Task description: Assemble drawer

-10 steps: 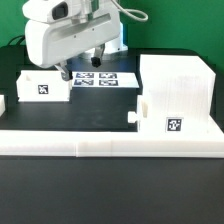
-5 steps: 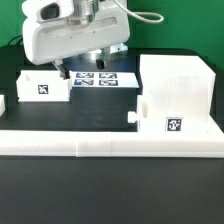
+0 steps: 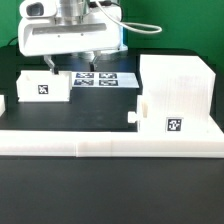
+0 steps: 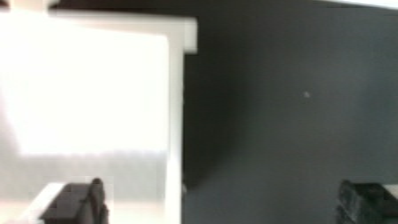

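Note:
The drawer's large cube-shaped housing [image 3: 176,82] stands at the exterior view's right. A small knob [image 3: 133,118] sticks out at its left and a square marker sits on its front. A smaller tray box [image 3: 43,86] with a marker stands at the exterior view's left. My gripper [image 3: 72,65] hangs open and empty just above and behind that box, one finger over its back edge. In the wrist view the gripper [image 4: 219,203] shows two dark fingertips [image 4: 75,200] far apart. One is over the white box [image 4: 89,100], the other over the black table.
The marker board [image 3: 98,78] lies flat between the two white units. A long low white border bar [image 3: 110,146] runs along the front. A small white piece [image 3: 3,103] shows at the exterior view's left edge.
The arm has lowered slightly and shifted toward the exterior view's left, and the fingers now hang near the small tray box. The parts have not moved.

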Controlling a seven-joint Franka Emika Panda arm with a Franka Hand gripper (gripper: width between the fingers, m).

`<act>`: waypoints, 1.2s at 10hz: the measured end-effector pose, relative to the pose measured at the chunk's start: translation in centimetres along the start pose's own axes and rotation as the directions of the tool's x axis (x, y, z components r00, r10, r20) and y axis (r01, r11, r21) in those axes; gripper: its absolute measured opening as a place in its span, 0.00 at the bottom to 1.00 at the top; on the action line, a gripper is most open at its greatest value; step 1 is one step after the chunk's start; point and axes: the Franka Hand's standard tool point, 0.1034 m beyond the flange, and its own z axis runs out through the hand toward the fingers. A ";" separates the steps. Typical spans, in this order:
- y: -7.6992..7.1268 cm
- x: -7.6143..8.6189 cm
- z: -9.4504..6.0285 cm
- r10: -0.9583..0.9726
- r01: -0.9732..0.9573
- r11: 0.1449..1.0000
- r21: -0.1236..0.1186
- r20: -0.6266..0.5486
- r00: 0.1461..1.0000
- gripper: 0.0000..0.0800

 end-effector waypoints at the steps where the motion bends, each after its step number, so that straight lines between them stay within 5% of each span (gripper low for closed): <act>1: -0.1 0.1 0.0 -0.003 0.003 1.000 0.000 0.000 1.000 0.81; 4: -0.1 0.1 0.2 -0.015 0.015 1.000 -0.002 -0.004 1.000 0.81; 8: 1.0 -0.9 3.3 -0.014 0.013 1.000 -0.024 -0.040 0.999 0.81; 12: 1.2 -0.8 3.9 -0.024 0.021 0.999 -0.040 -0.070 0.997 0.81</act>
